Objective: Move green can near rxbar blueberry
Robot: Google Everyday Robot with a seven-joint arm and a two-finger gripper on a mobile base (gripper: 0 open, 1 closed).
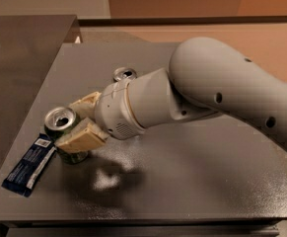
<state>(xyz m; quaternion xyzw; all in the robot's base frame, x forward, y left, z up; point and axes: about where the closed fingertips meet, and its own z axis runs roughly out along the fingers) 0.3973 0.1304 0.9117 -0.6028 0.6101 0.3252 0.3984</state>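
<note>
Camera view — gripper (65, 124) at left of frame, opening around upright green can (60, 118), rxbar blueberry (29, 164) just beside it, by lower-left edge of table (207, 181) — open surface lower right.

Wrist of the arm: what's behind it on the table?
The silver top of a second can shows above the wrist; its body is hidden. The gripper, lower left in view, is opening around the green can beside the rxbar blueberry.
</note>
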